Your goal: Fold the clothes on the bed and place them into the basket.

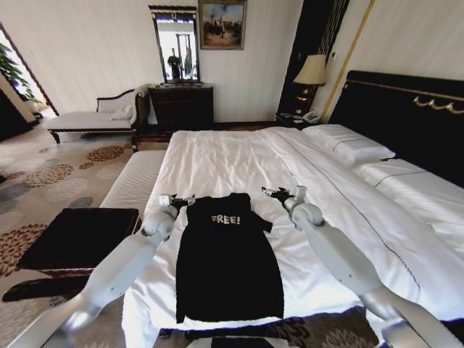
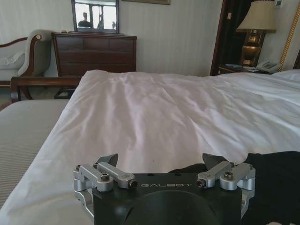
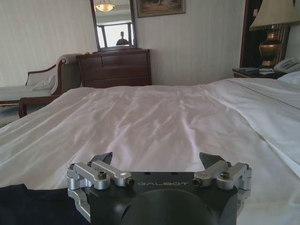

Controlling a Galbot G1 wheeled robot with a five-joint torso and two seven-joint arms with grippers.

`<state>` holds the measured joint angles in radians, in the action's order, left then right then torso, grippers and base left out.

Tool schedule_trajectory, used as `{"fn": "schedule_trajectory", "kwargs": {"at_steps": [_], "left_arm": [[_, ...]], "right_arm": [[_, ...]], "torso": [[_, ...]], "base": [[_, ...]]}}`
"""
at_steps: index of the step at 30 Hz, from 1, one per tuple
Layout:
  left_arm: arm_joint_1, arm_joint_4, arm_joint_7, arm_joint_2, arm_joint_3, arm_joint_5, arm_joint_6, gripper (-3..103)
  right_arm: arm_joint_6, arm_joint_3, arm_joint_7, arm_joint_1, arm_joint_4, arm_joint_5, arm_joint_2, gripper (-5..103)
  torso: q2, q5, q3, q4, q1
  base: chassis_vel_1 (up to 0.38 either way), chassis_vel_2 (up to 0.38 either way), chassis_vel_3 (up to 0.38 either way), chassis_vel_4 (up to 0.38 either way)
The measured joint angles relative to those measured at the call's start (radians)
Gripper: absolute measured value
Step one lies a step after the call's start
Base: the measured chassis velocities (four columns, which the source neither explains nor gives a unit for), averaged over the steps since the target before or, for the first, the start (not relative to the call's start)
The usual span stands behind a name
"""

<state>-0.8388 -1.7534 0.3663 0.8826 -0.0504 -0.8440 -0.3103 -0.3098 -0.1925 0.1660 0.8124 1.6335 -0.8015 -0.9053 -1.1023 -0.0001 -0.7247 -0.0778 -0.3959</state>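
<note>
The clothes are one black T-shirt (image 1: 228,264) with white "FREE!" lettering, spread flat near the foot of the white bed (image 1: 232,156), collar toward the far side. My left gripper (image 1: 185,200) hovers open at the shirt's left shoulder, and my right gripper (image 1: 271,193) hovers open at its right shoulder. In the left wrist view the open left gripper (image 2: 160,161) has the shirt (image 2: 276,180) beside it on the duvet (image 2: 154,112). The right wrist view shows the open right gripper (image 3: 155,159) with the shirt's edge (image 3: 28,206) beside it. The black-lined basket (image 1: 76,235) sits left of the bed.
A long white-cushioned bench (image 1: 134,181) runs along the bed's left side, with the basket on its near end. Pillows (image 1: 348,141) and a black headboard (image 1: 406,116) are at the right. A dark dresser (image 1: 181,105), a chaise longue (image 1: 94,116) and a lamp (image 1: 312,71) line the far wall.
</note>
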Motion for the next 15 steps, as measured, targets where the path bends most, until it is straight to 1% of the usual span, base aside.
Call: {"fn": "schedule_trajectory", "kwargs": {"at_steps": [1, 2, 5, 6, 7, 8, 9, 10, 12, 13, 14, 15], "left_arm": [[-0.067, -0.045, -0.013, -0.021, -0.028, 0.033, 0.016, 100], [-0.067, -0.045, -0.013, -0.021, -0.028, 0.033, 0.016, 100], [-0.212, -0.137, -0.032, -0.038, -0.105, 0.088, 0.047, 100], [-0.291, -0.177, -0.04, -0.028, -0.159, 0.106, 0.058, 100], [-0.318, -0.189, -0.042, -0.023, -0.178, 0.113, 0.063, 100], [-0.318, -0.189, -0.042, -0.023, -0.178, 0.113, 0.063, 100], [-0.371, -0.21, -0.049, -0.013, -0.213, 0.132, 0.071, 100], [-0.448, -0.237, -0.062, 0.003, -0.26, 0.163, 0.087, 100], [-0.554, -0.268, -0.085, 0.027, -0.316, 0.199, 0.107, 100], [-0.582, -0.276, -0.092, 0.036, -0.333, 0.211, 0.112, 100], [-0.582, -0.276, -0.092, 0.036, -0.333, 0.211, 0.112, 100], [-0.646, -0.296, -0.115, 0.062, -0.371, 0.244, 0.127, 100]], "right_arm": [[0.015, -0.04, -0.009, 0.057, 0.032, 0.032, 0.009, 100], [0.015, -0.04, -0.009, 0.057, 0.032, 0.032, 0.009, 100], [0.034, -0.14, -0.022, 0.179, 0.11, 0.069, 0.017, 100], [0.041, -0.186, -0.028, 0.238, 0.147, 0.086, 0.014, 100], [0.047, -0.21, -0.033, 0.27, 0.167, 0.097, 0.011, 100], [0.047, -0.21, -0.033, 0.27, 0.167, 0.097, 0.011, 100], [0.056, -0.245, -0.04, 0.314, 0.195, 0.115, 0.006, 100], [0.07, -0.293, -0.053, 0.398, 0.236, 0.136, -0.004, 100], [0.092, -0.357, -0.074, 0.503, 0.289, 0.169, -0.023, 100], [0.1, -0.375, -0.08, 0.532, 0.306, 0.179, -0.027, 100], [0.1, -0.375, -0.08, 0.532, 0.306, 0.179, -0.027, 100], [0.116, -0.422, -0.096, 0.602, 0.346, 0.207, -0.042, 100]], "torso": [[0.0, 0.0002, 0.0, 0.0001, 0.0], [0.0, 0.0002, 0.0, 0.0001, 0.0], [0.0, -0.0001, 0.0, -0.0002, 0.0], [0.0, 0.0002, 0.0, -0.0002, 0.0], [0.0, 0.0002, 0.0, -0.0004, 0.0], [0.0, 0.0002, 0.0, -0.0004, 0.0], [0.0, -0.0003, 0.0, 0.0, 0.0], [0.0, 0.0001, 0.0, -0.0001, 0.0], [0.0, 0.0004, 0.0, -0.0002, 0.0], [0.0, 0.0001, 0.0, -0.0002, 0.0], [0.0, 0.0001, 0.0, -0.0002, 0.0], [0.0, 0.0002, 0.0, -0.0002, 0.0]], "base": [[0.0, 0.0, 0.0, 0.0], [0.0, 0.0, 0.0, 0.0], [0.0, 0.0, 0.0, 0.0], [0.0, 0.0, 0.0, 0.0], [0.0, 0.0, 0.0, 0.0], [0.0, 0.0, 0.0, 0.0], [0.0, 0.0, 0.0, 0.0], [0.0, 0.0, 0.0, 0.0], [0.0, 0.0, 0.0, 0.0], [0.0, 0.0, 0.0, 0.0], [0.0, 0.0, 0.0, 0.0], [0.0, 0.0, 0.0, 0.0]]}}
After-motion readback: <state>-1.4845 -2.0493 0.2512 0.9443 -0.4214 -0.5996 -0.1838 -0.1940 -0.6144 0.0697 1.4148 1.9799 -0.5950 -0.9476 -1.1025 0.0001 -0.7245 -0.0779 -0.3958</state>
